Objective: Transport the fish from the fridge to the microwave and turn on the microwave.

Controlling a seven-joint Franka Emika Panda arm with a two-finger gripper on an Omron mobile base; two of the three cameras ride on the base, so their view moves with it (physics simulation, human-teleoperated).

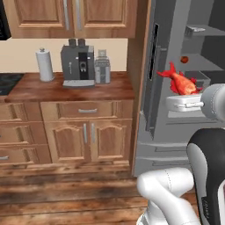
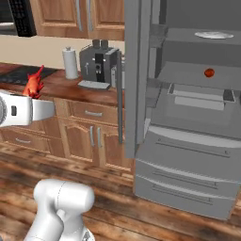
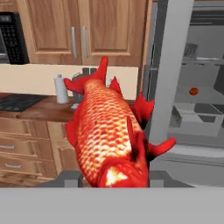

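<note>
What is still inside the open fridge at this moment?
Inside the fridge a small round red tomato sits on a grey shelf, with a white plate on the shelf above. The fish is outside, in the gripper. The lower drawers are closed, so their contents are hidden.

The fish (image 3: 109, 135) is covering most of the coffee machine (image 3: 83, 74) behind it in the hand view, and the gripper's fingers are showing on either side of its head, closed on it. The picture's edge is cutting off the microwave (image 1: 3, 19), up and left of the coffee machine, in all three views. The small red round thing (image 2: 209, 72) on the fridge (image 2: 188, 141) shelf is looking too small to name.
</note>
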